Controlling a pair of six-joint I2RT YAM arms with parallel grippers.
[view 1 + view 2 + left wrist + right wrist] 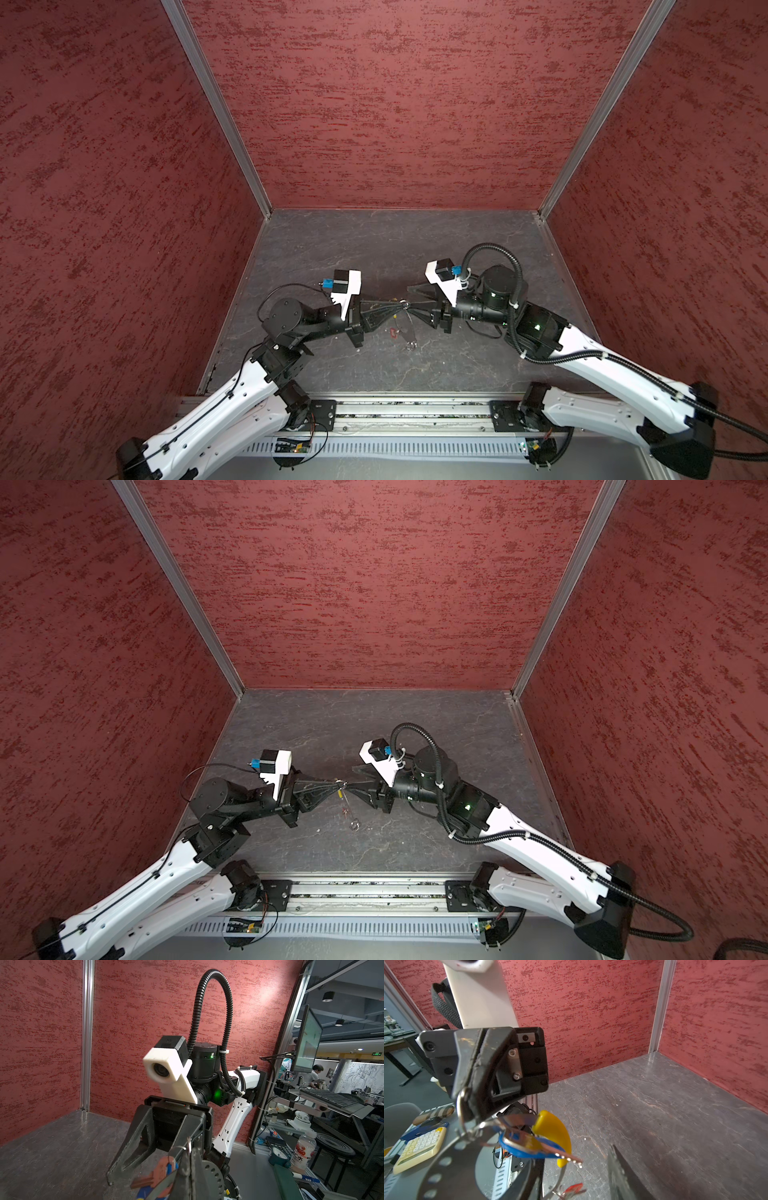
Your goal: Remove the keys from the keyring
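Note:
Both top views show my left gripper (404,306) (338,786) held above the grey floor, shut on a small ring of the keyring (406,326). The thin wire loop hangs down from the fingertips with its curved yellow piece (552,1132). A silvery key on a blue tag (529,1152) dangles just under the pinch. A red tag (392,331) (573,1187) hangs lower on the loop. My right gripper (409,297) faces the left one and is open. One of its fingers (128,1147) stands well clear of the ring; the other lies close beside the left fingertips.
Red textured walls close the cell on three sides, with aluminium posts in the back corners. A metal rail (395,411) runs along the front edge. Outside the cell are a calculator (419,1147), a drink bottle (303,1153) and a keyboard (332,1099).

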